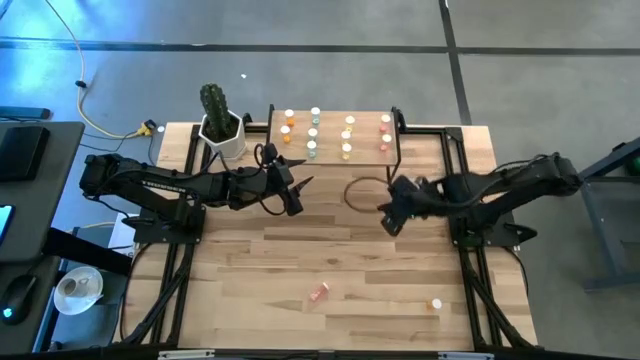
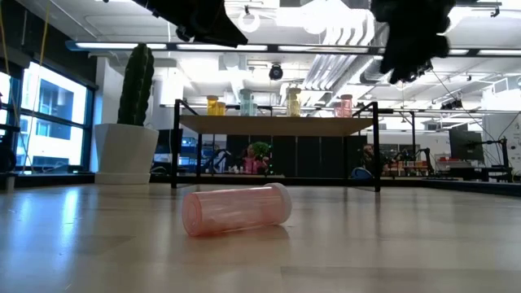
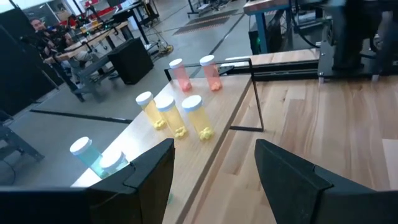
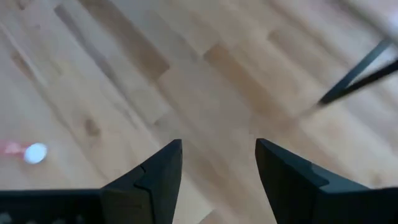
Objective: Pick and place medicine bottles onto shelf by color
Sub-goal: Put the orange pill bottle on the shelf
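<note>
Near edge: pink bottle [image 1: 318,292] lying on side, small white-capped bottle [image 1: 436,303] apart to its right. Likely light, smooth plastic, will roll; grip across body, not cap. Mid-table: right gripper [image 1: 388,217] fingers spread, empty, in air; left gripper [image 1: 296,195] spread, empty. Far: shelf [image 1: 368,142] w/ bottles sorted in color columns.
</note>
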